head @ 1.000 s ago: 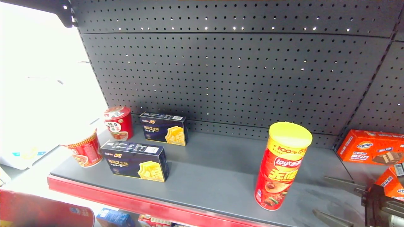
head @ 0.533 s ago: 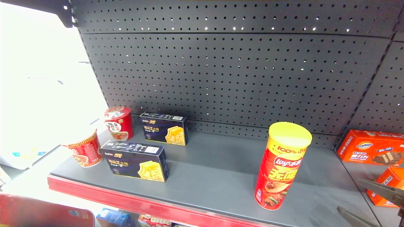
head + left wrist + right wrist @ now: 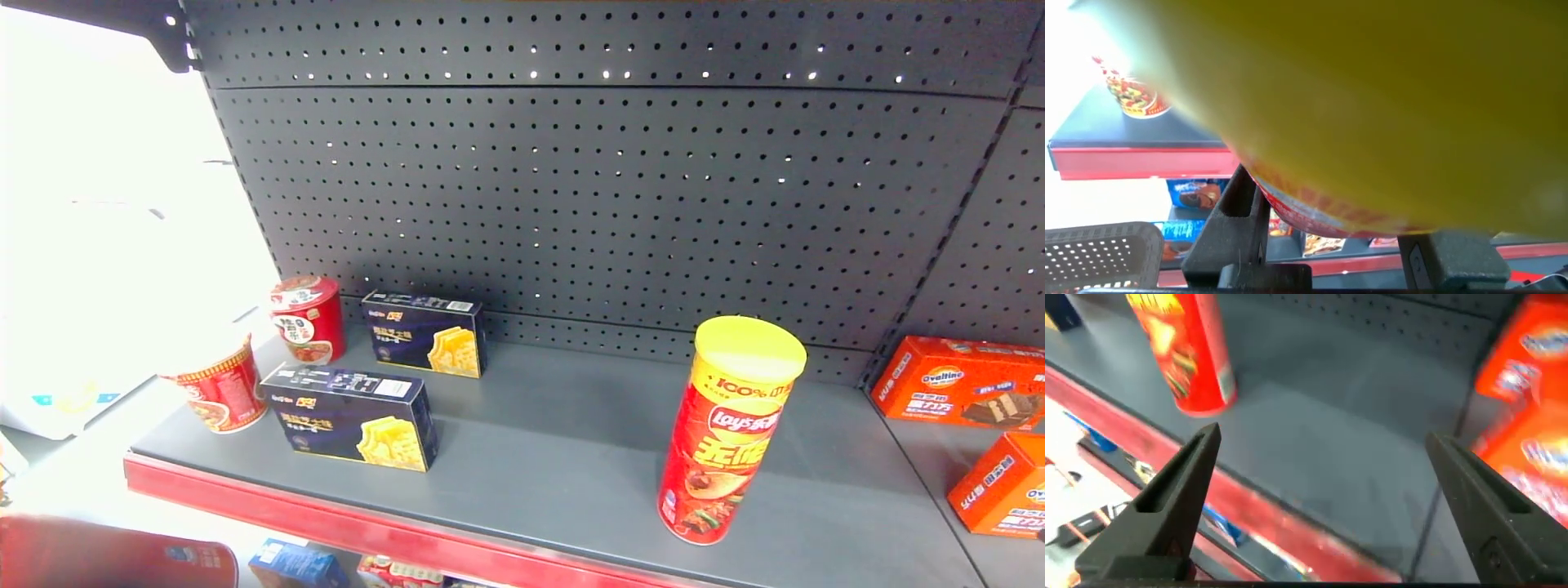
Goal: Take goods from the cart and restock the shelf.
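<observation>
Clamping a yellow-lidded chip can point(image 3: 1372, 98), the left gripper point(image 3: 1335, 233) likely holds stock for the shelf point(image 3: 555, 441); right gripper point(image 3: 1323, 437) gapes wide.

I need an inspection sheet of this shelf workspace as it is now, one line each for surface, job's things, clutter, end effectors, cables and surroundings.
surface: grey shelf with red front edge, bare in its middle.
job's things: upright chips can on the shelf; held can with yellow lid, in the left end effector.
clutter: two dark blue boxes and two red noodle cups at the shelf's left; orange boxes in the next bay, right.
end effectors: left end effector shut on the held can; right end effector open, empty, near the shelf's front edge.
cables: nothing seen.
surroundings: perforated back panel; grey basket lower down.
</observation>
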### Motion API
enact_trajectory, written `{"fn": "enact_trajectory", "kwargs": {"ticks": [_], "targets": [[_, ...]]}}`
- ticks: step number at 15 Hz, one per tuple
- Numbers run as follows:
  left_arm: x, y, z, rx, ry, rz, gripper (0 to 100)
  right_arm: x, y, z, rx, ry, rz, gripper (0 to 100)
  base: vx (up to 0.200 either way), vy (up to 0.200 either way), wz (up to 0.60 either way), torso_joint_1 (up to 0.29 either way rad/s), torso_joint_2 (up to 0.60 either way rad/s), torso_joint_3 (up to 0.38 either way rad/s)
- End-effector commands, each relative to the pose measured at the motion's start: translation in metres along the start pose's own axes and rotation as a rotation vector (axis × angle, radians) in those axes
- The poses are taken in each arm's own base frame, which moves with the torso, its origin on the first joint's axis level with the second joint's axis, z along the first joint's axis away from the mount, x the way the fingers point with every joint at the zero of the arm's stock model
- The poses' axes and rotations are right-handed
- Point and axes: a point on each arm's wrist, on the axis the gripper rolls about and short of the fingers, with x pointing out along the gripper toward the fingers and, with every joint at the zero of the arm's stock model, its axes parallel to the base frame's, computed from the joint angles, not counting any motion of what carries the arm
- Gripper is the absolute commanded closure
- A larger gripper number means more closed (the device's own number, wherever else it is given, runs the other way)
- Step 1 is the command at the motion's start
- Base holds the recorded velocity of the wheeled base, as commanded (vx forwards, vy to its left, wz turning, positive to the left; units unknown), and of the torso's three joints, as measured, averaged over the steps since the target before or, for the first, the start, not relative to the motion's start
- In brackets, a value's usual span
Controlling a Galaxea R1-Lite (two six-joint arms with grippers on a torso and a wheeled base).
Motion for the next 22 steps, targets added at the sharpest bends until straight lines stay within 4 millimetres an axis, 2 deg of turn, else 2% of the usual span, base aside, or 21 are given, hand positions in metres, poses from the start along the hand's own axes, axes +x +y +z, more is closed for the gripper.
{"fn": "enact_trajectory", "kwargs": {"ticks": [1, 2, 6, 10, 14, 18, 22], "targets": [[-0.002, 0.0, 0.001, 0.002, -0.014, -0.002, 100, -0.04, 0.005, -0.026, -0.021, -0.131, -0.093, 0, 0.0, 0.0, 0.0, 0.0, 0.0, 0.0], [-0.004, 0.0, 0.0, 0.003, -0.023, -0.003, 100, -0.046, 0.003, -0.031, -0.015, -0.12, -0.228, 0, 0.0, 0.0, 0.0, 0.0, 0.0, 0.0], [-0.007, -0.001, 0.001, 0.004, -0.044, -0.006, 100, -0.042, 0.002, -0.042, -0.005, -0.086, -0.281, 0, 0.0, 0.0, 0.0, 0.0, 0.0, 0.0], [-0.01, -0.005, 0.026, 0.015, -0.098, -0.044, 100, -0.042, 0.004, -0.042, -0.013, -0.086, -0.176, 0, 0.0, 0.0, 0.0, 0.0, 0.0, 0.0], [-0.013, -0.007, 0.032, 0.07, -0.116, -0.105, 100, -0.041, 0.005, -0.042, -0.116, -0.081, -0.139, 0, 0.0, 0.0, 0.0, 0.0, 0.0, 0.0], [-0.014, -0.007, 0.036, 0.071, -0.124, -0.143, 100, -0.041, 0.007, -0.042, -0.11, -0.087, -0.078, 0, 0.0, 0.0, -0.6, 0.004, 0.0, 0.001], [-0.011, -0.009, 0.046, 0.07, -0.12, -0.172, 100, -0.041, 0.006, -0.042, -0.093, -0.087, -0.079, 0, 0.0, 0.0, 0.0, 0.0, 0.0, 0.0]]}}
